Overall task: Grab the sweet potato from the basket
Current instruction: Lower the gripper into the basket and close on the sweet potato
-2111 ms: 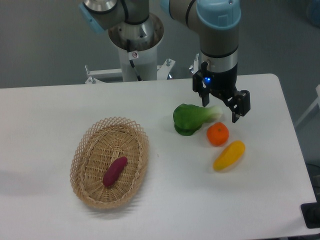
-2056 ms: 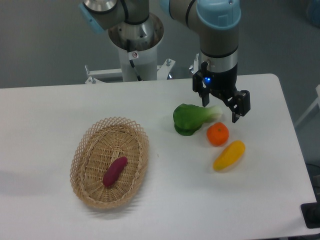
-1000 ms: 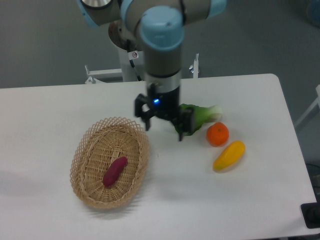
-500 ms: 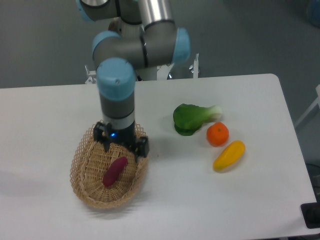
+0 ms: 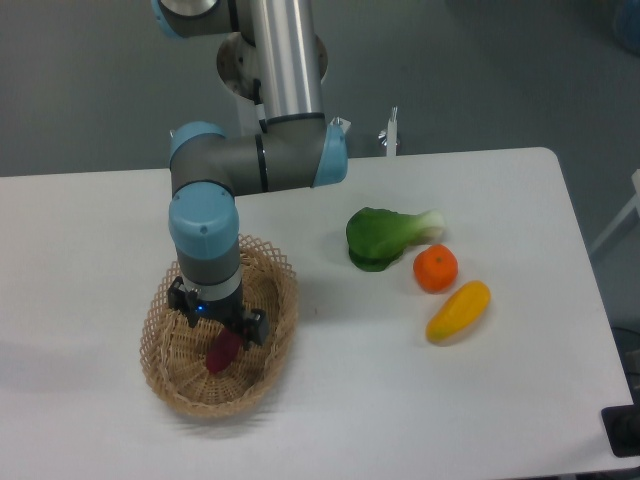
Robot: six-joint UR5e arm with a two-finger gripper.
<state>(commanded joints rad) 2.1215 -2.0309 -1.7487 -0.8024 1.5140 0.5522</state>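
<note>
Gripper (image 5: 218, 328) poised inside the basket (image 5: 165, 378), directly over the sweet potato (image 5: 222, 353); its two fingers stand apart, one at the upper left and one at the lower right, with nothing yet clamped between them. The sweet potato lies on the basket floor just below the wrist, only its lower, magenta end visible beneath the tool. Its long axis appears to run from lower left to upper right, roughly across the line joining the fingers, so a short straight descent should bring the fingers to either flank. Outward, well apart on the table (image 5: 420, 400), lie a green leafy vegetable (image 5: 385, 237), a round orange (image 5: 436, 268) and a yellow-orange elongated fruit (image 5: 458, 310). Compared with half a second ago, the arm has carried the gripper from the right down over the tuber; the basket and other produce are unmoved.
</note>
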